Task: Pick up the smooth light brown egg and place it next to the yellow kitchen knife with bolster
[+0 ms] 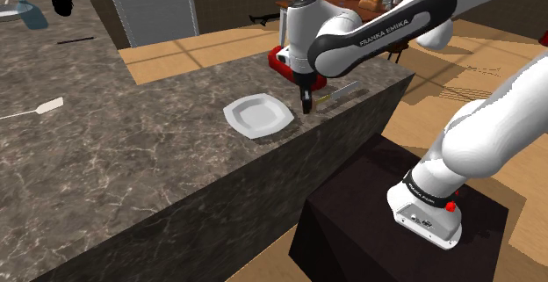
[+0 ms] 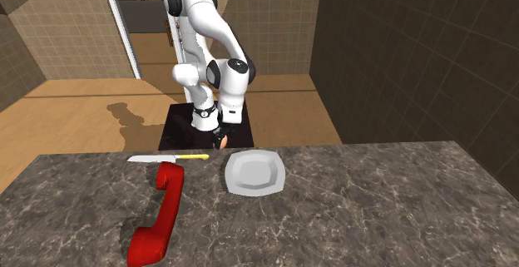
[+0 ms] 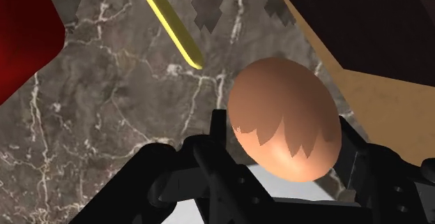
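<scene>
Seen in the second exterior view, a glossy red telephone handset (image 2: 158,211) is lying on the dark, white-veined marble counter (image 2: 374,207). Just beyond its upper end, a kitchen knife with a yellow handle and pale grey blade (image 2: 169,157) is lying along the counter's far edge, its blade pointing to that view's left. Just past the handle's tip, the white Franka arm (image 2: 204,41) is reaching down and its black two-finger gripper (image 2: 221,140) is hanging low over that edge, between the knife and a white, roughly square plate (image 2: 254,172) resting to the right. In the wrist view the black fingers (image 3: 217,153) are pinching a smooth light brown egg (image 3: 286,114) from both sides. Its rounded end is sticking out past them, near the yellow handle's tip but apart from it. Whether the egg is touching the marble cannot be told. In the shoulder view, the dark box stand (image 1: 351,227) is sitting at the lower right, beside the counter's front.
</scene>
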### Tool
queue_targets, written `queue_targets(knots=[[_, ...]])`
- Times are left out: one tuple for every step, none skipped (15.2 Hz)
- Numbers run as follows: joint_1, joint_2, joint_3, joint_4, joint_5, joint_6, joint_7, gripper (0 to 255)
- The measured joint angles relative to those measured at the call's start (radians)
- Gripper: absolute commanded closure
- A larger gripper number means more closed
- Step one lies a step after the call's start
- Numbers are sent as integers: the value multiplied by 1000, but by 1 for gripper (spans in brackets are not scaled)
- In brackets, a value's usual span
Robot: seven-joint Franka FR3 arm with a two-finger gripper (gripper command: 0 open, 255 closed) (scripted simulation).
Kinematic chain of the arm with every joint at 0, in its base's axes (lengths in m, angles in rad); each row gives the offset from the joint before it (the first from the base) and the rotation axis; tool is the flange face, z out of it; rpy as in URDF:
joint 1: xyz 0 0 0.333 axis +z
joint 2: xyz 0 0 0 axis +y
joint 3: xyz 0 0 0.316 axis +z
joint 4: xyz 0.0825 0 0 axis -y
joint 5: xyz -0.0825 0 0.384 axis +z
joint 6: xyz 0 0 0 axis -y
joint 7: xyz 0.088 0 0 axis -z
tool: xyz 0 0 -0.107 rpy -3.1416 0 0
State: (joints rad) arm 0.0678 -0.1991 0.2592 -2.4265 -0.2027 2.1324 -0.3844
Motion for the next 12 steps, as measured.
queue_targets(knots=[[-1,7,1,-9,-4,15,5,255],[-1,15,2,-12,-7,26,11,255],[-2,25,3,-19,-12,41,17,255],[-3,30,4,-25,-15,52,21,255],[-4,41,4,-29,-21,66,27,255],[-5,48,5,-40,-26,83,33,255],[-6,59,6,-45,-34,102,42,255],[-7,62,7,-45,-37,109,47,255],[-7,65,6,-45,-40,114,48,255],[-8,66,6,-45,-40,115,48,255],[-8,68,5,-45,-41,117,47,255],[-8,67,5,-46,-42,119,48,255]])
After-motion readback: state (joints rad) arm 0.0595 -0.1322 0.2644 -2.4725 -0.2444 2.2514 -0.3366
